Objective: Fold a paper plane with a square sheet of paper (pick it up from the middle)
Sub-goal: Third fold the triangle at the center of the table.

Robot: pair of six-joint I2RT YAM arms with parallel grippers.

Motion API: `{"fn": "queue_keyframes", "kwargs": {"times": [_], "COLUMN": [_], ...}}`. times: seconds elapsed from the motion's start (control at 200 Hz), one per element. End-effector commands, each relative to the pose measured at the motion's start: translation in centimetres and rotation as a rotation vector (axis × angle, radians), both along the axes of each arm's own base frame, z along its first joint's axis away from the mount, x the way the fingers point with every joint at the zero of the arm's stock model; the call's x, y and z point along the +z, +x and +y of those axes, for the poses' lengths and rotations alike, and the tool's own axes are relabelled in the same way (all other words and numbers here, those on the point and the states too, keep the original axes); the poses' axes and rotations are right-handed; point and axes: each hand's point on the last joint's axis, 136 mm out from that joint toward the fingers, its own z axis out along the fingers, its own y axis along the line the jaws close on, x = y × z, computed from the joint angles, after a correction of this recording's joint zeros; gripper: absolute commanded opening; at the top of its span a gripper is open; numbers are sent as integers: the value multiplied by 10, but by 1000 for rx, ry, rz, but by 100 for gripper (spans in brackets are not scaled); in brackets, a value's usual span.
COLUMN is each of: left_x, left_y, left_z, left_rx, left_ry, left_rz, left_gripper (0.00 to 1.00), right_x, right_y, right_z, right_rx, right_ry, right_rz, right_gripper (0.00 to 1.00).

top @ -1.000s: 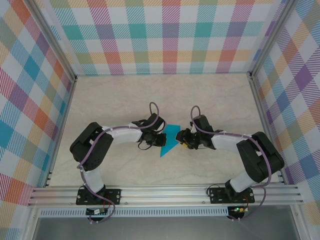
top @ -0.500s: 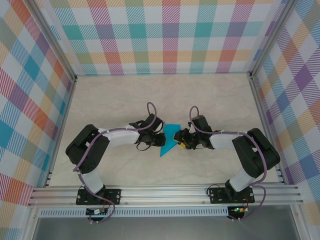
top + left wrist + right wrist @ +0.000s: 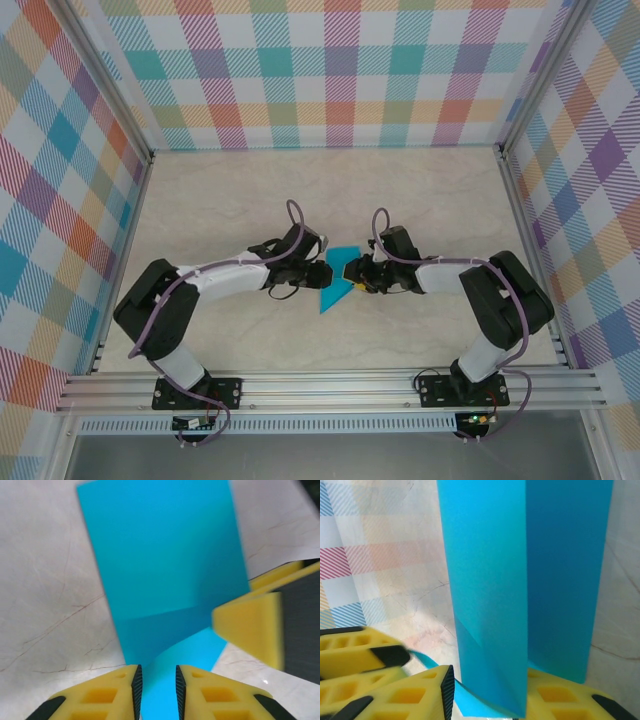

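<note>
Left tool (image 3: 156, 675) has slackened to a narrow gap astride the paper (image 3: 165, 570) just ahead, while the right tool (image 3: 490, 685) has tightened on its upright fold, suggesting a handover mid-crease.

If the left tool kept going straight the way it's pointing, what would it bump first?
Probably the paper: it lies right ahead of the left tool, reaching into the gap between its fingers. The right tool sits off to one side of that line, though depth is hard to judge.
</note>
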Motion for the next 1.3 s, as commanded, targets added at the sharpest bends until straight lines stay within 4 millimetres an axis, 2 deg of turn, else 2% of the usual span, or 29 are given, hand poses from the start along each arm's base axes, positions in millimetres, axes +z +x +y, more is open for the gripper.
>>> {"fn": "queue_keyframes", "kwargs": {"times": [0.0,0.105,0.435,0.59,0.74,1.03,1.295], "left_x": [12,15,9,2,-4,-18,-22], "left_y": [-6,-12,-32,-36,-38,-43,-46], "left_z": [11,13,15,11,6,-11,-18], "left_rx": [19,23,28,22,12,3,31], "left_ry": [-6,-25,-35,-7,48,190,291], "left_rz": [-11,-8,6,6,-11,-91,-191], "left_gripper": [28,32,36,37,41,48,48], "right_x": [-1,-4,-3,-6,-4,2,6], "right_y": [-3,-4,-6,-7,-4,-4,-5], "right_z": [6,7,9,10,12,15,16], "right_rx": [85,114,163,182,176,168,160], "right_ry": [-24,-44,-49,-57,-48,-42,-23], "right_rz": [-32,-33,-56,-48,-42,-20,0], "right_gripper": [34,30,33,25,17,9,8]}}
